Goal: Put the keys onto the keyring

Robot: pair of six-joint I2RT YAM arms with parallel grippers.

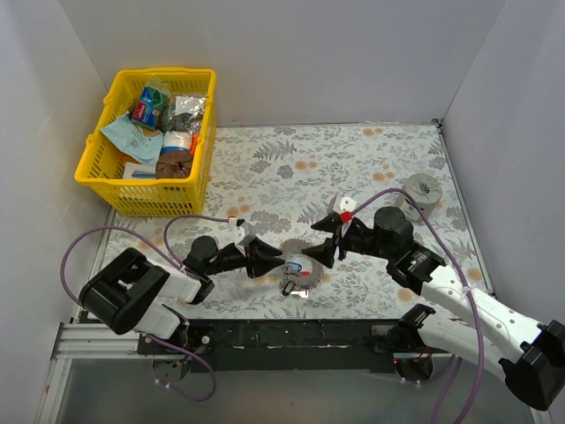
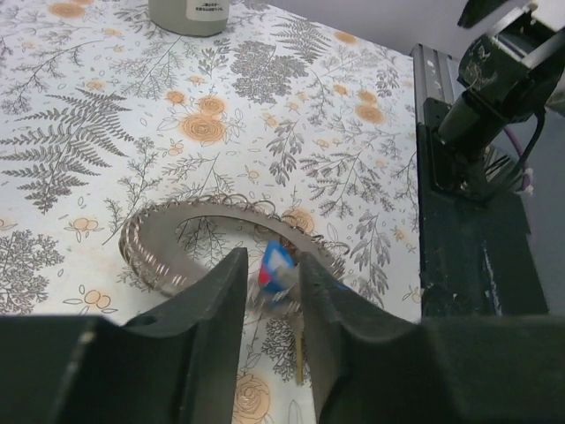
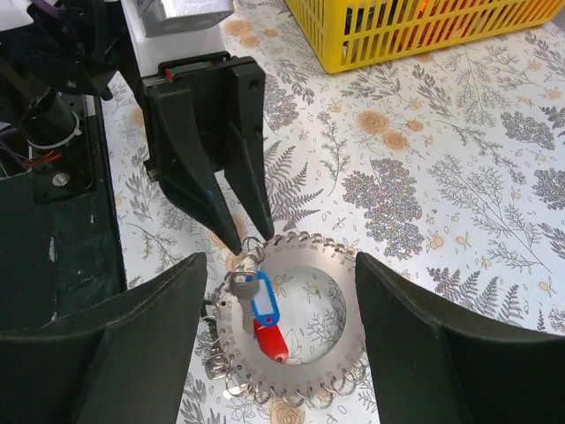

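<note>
Here, right fingers [image 3: 424, 353] gape over keyring [image 3: 351, 305].

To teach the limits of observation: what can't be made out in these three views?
- Left wrist view: the near side of the keyring and most of the blue key hide behind the camera's own fingers.
- Left wrist view: the grey cylinder is cut off by the top edge.
- Top view: the keys are too small to count.
- Right wrist view: whether the left hand grips anything; its dark tips crowd the ring's rim.
</note>
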